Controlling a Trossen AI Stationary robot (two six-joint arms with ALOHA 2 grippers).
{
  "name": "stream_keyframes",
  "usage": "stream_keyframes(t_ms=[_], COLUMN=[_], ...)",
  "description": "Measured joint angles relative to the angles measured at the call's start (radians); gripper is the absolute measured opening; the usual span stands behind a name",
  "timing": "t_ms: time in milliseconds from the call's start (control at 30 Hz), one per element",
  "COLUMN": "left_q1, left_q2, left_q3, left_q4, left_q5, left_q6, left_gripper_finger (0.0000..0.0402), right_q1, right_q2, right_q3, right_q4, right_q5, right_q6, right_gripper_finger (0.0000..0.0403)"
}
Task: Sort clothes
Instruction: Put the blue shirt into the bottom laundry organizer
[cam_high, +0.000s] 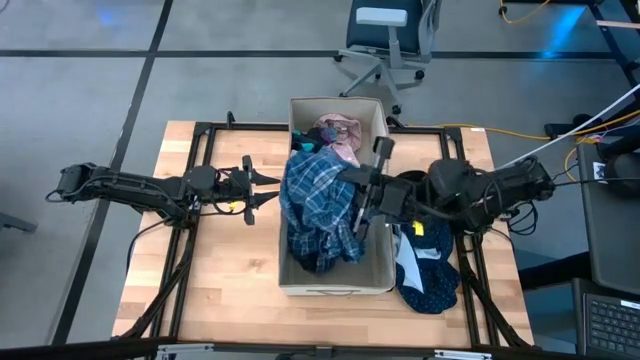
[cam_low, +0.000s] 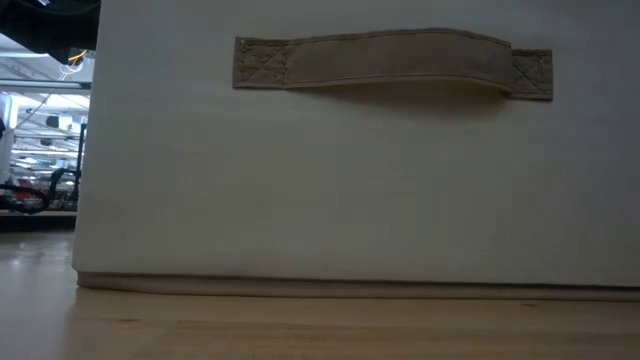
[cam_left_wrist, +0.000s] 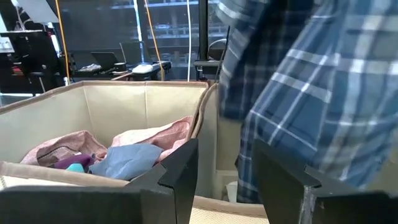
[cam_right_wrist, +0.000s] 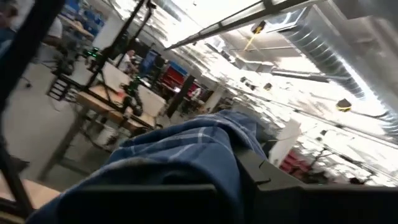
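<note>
A blue-white plaid shirt (cam_high: 315, 210) hangs over two beige bins that stand end to end in the middle of the table, with my right gripper (cam_high: 350, 182) shut on it. The far bin (cam_high: 335, 100) holds a pink shirt (cam_high: 340, 135) and small blue and teal pieces (cam_left_wrist: 127, 158). A navy dotted garment (cam_high: 428, 275) and a bit of white top (cam_high: 405, 250) lie on the table right of the near bin (cam_high: 335, 290). My left gripper (cam_high: 272, 188) waits open, level, just left of the bins, with the plaid shirt (cam_left_wrist: 311, 81) right in front of it. My right gripper pinches a bunched fold of the plaid shirt's upper part (cam_right_wrist: 211, 140) between its two fingers; the cloth drapes over them and hides how many layers. The fingers reach in from the table's right, tipped slightly upward. The shirt hangs slack below them over the bins; whether its lower end rests inside I cannot tell.
The near bin's wall with its strap handle (cam_low: 390, 60) fills the low view. Black frame rails (cam_high: 200, 250) run along the table on both sides. An office chair (cam_high: 385, 40) stands on the floor beyond the far edge. Bare wood lies left of the bins.
</note>
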Motion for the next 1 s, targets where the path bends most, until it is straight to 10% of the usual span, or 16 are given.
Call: stream_keyframes(t_ms=[633, 1000], left_q1=[0.000, 0.000], left_q2=[0.000, 0.000], left_q3=[0.000, 0.000], left_q4=[-0.004, -0.003], left_q5=[0.000, 0.001], left_q6=[-0.008, -0.011], left_gripper_finger=[0.0139, 0.0139], right_q1=[-0.010, -0.055], right_q2=[0.018, 0.018], right_q3=[-0.106, -0.438], right_q4=[-0.631, -0.636], right_q5=[0.220, -0.010], right_q6=[0.425, 0.580], right_gripper_finger=[0.0014, 0.0014])
